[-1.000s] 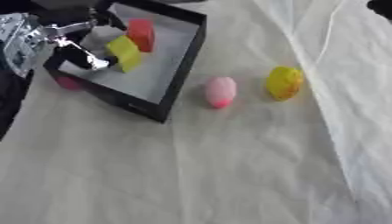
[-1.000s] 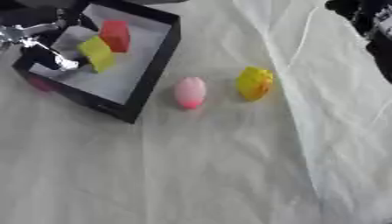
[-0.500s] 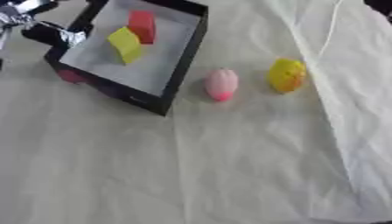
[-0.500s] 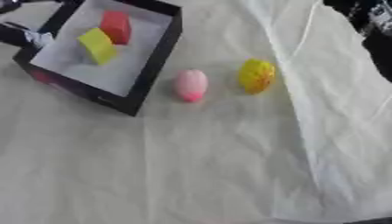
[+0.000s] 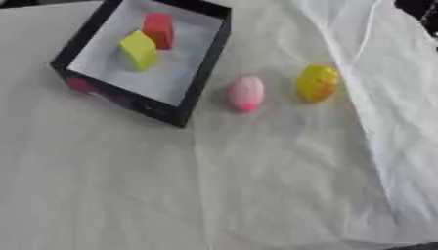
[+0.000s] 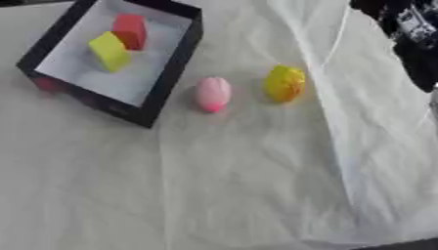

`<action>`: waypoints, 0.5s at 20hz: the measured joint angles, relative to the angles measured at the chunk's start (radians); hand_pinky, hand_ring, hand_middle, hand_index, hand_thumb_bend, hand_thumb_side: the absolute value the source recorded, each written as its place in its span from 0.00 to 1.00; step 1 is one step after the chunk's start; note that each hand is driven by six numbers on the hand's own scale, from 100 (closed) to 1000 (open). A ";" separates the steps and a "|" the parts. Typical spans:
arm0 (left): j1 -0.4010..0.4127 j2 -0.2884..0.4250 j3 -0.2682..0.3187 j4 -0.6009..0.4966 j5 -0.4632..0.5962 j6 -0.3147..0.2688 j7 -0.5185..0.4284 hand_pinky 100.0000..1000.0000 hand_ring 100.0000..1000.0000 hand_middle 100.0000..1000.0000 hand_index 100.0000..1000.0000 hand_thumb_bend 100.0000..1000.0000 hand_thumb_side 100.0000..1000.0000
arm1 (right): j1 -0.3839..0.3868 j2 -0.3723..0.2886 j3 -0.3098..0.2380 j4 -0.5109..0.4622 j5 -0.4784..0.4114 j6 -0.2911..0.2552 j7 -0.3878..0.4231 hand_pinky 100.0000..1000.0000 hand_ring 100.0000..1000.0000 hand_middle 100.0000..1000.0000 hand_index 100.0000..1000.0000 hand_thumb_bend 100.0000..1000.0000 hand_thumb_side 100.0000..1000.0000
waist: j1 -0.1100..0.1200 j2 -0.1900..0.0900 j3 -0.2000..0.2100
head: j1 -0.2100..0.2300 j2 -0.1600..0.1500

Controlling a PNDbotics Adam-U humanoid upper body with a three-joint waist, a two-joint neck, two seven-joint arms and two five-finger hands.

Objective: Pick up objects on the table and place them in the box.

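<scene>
A black box [image 5: 208,63] with a white floor stands at the upper left. Inside it lie a yellow block [image 5: 138,50] and a red block [image 5: 158,30]. To the right of the box, a pink egg-shaped thing [image 5: 246,93] rests on the cloth, and a yellow rounded thing [image 5: 317,83] sits just beyond it. My right hand [image 6: 409,30] shows only as a dark blurred shape with a silver patch at the upper right edge, well away from both things. My left hand is out of the picture.
A white cloth [image 5: 256,185] covers the table, with a raised fold [image 6: 329,97] running down from the top right past the yellow thing. A dark strip shows at the lower right corner.
My left hand, which was over the box's left rim, has drawn back to the left and out of view. The blocks stay in the box; the pink and yellow things have not moved.
</scene>
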 measured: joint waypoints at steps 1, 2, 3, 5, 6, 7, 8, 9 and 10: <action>0.037 0.014 0.015 -0.043 0.043 0.019 0.025 0.78 0.72 0.72 0.82 0.00 0.54 | 0.006 -0.005 0.000 -0.005 0.003 -0.008 0.001 1.00 0.82 0.76 0.81 0.00 0.44 | -0.003 0.000 0.003 | -0.002 0.000; 0.080 0.028 0.032 -0.087 0.089 0.038 0.057 0.78 0.72 0.72 0.82 0.00 0.51 | 0.013 -0.012 0.001 -0.010 0.009 -0.017 0.003 1.00 0.82 0.76 0.81 0.00 0.45 | -0.008 0.000 0.007 | -0.004 0.000; 0.123 0.041 0.050 -0.130 0.131 0.056 0.094 0.78 0.72 0.72 0.82 0.00 0.58 | 0.018 -0.020 0.002 -0.015 0.015 -0.027 0.005 1.00 0.82 0.76 0.81 0.00 0.43 | -0.012 0.000 0.010 | -0.006 0.000; 0.215 0.056 0.090 -0.213 0.199 0.084 0.181 0.77 0.72 0.73 0.82 0.00 0.64 | 0.032 -0.040 0.006 -0.030 0.032 -0.051 0.013 1.00 0.83 0.76 0.81 0.00 0.39 | -0.018 0.000 0.016 | -0.008 -0.001; 0.261 0.059 0.111 -0.252 0.223 0.095 0.227 0.77 0.72 0.73 0.82 0.00 0.64 | 0.040 -0.051 0.010 -0.037 0.042 -0.065 0.018 1.00 0.83 0.77 0.81 0.00 0.39 | -0.020 0.000 0.019 | -0.010 -0.002; 0.306 0.059 0.131 -0.288 0.243 0.105 0.273 0.77 0.72 0.74 0.82 0.00 0.59 | 0.047 -0.065 0.015 -0.043 0.054 -0.080 0.021 1.00 0.83 0.77 0.82 0.00 0.37 | -0.022 0.000 0.022 | -0.011 -0.002; 0.346 0.057 0.150 -0.320 0.255 0.114 0.313 0.77 0.72 0.74 0.82 0.00 0.58 | 0.054 -0.079 0.019 -0.049 0.067 -0.095 0.025 1.00 0.83 0.77 0.82 0.00 0.37 | -0.025 0.000 0.024 | -0.011 -0.002; 0.385 0.048 0.167 -0.347 0.262 0.123 0.347 0.77 0.72 0.74 0.82 0.00 0.55 | 0.062 -0.095 0.022 -0.054 0.083 -0.112 0.028 1.00 0.84 0.78 0.82 0.00 0.35 | -0.027 0.000 0.026 | -0.011 -0.003; 0.423 0.034 0.183 -0.372 0.266 0.131 0.376 0.77 0.72 0.73 0.82 0.00 0.55 | 0.069 -0.111 0.026 -0.058 0.102 -0.129 0.030 1.00 0.84 0.79 0.83 0.00 0.34 | -0.030 0.000 0.026 | -0.013 -0.006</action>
